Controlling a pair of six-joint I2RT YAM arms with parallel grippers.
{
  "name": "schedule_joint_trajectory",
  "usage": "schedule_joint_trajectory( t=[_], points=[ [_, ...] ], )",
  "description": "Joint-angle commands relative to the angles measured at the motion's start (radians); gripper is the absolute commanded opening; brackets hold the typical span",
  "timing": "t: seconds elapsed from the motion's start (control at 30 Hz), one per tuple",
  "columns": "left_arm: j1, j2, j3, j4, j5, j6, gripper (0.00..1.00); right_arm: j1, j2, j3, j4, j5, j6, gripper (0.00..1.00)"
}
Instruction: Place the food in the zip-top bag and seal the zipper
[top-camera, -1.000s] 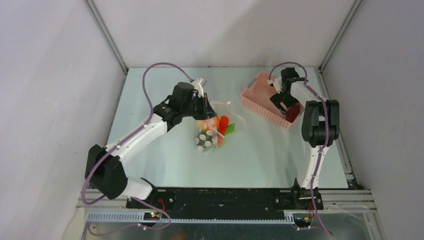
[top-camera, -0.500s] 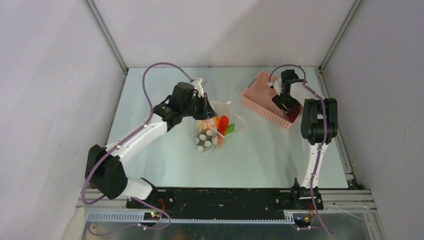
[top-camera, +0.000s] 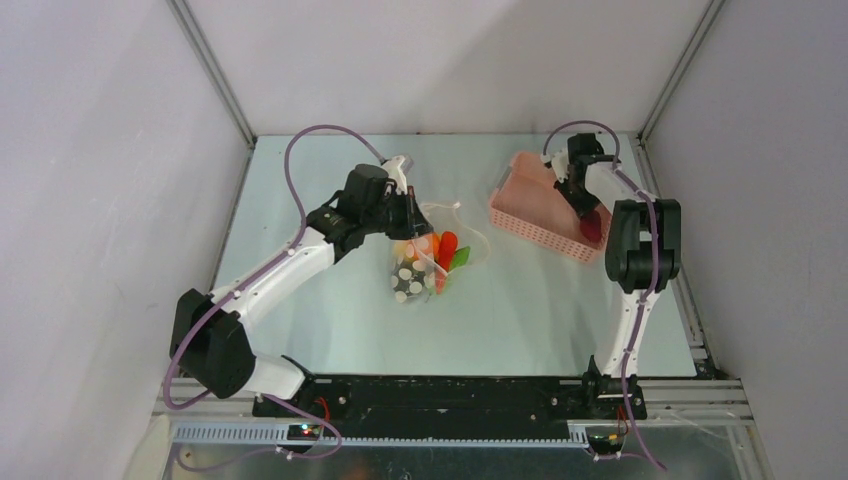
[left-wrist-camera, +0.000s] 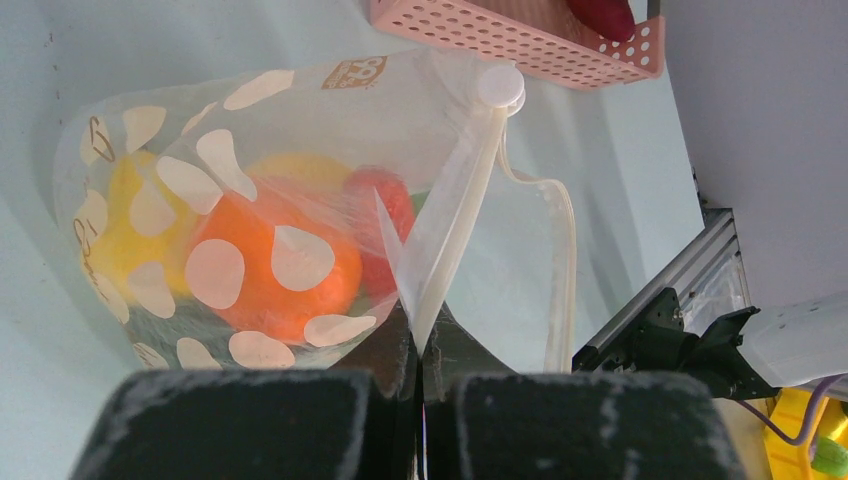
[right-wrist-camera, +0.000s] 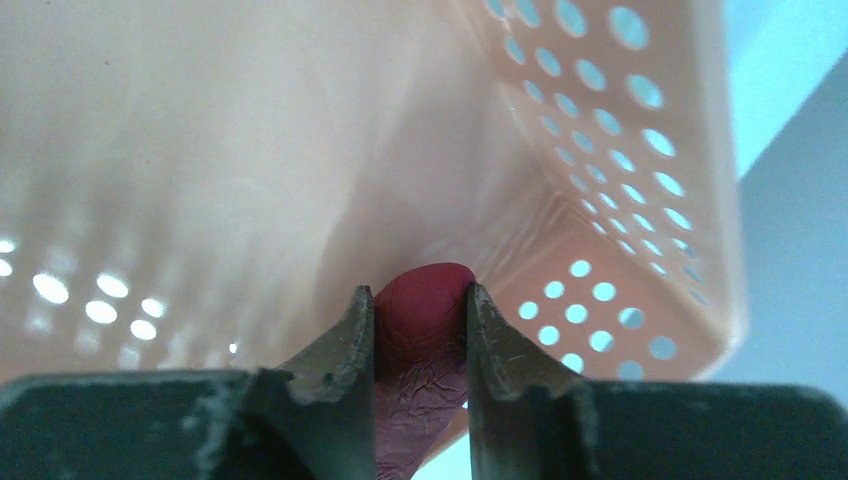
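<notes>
The clear dotted zip-top bag (top-camera: 415, 272) lies mid-table with orange (left-wrist-camera: 275, 265), yellow (left-wrist-camera: 120, 225) and red (left-wrist-camera: 388, 200) food inside it. My left gripper (top-camera: 410, 214) is shut on the bag's whitish zipper strip (left-wrist-camera: 455, 215), pinching it at the mouth and holding that edge up. In the left wrist view this gripper (left-wrist-camera: 420, 345) has its jaws pressed together on the strip. My right gripper (top-camera: 590, 222) reaches into the pink basket (top-camera: 530, 205). Its fingers (right-wrist-camera: 416, 290) press both sides of a dark red food piece (right-wrist-camera: 425, 325).
The pink basket's perforated walls (right-wrist-camera: 610, 150) close in around the right gripper at its right corner. The basket sits near the table's back right, close to the metal frame rail (top-camera: 690, 300). A loop of the bag's far zipper edge (left-wrist-camera: 565, 250) hangs open.
The right gripper dropped into the basket's right end and closed from wide open onto the dark red piece; the basket shifted a little. The left arm and bag stayed still.
</notes>
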Motion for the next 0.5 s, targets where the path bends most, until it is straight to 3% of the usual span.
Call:
schedule_joint_trajectory(
  t=[0.0,0.13,0.33,0.47],
  points=[
    [-0.004,-0.01,0.037,0.011,-0.01,0.021,0.0,0.019,-0.091,0.025,0.01,0.009,-0.004,0.12],
    [-0.003,-0.01,0.036,0.012,-0.007,0.023,0.0,0.026,-0.106,0.027,-0.01,0.044,-0.021,0.17],
    [-0.004,-0.011,0.035,0.012,-0.007,0.027,0.0,0.029,-0.147,0.01,0.015,0.018,-0.001,0.05],
    [-0.004,-0.012,0.035,0.013,-0.006,0.027,0.0,0.042,-0.196,0.011,0.04,-0.021,0.023,0.03]
  ],
)
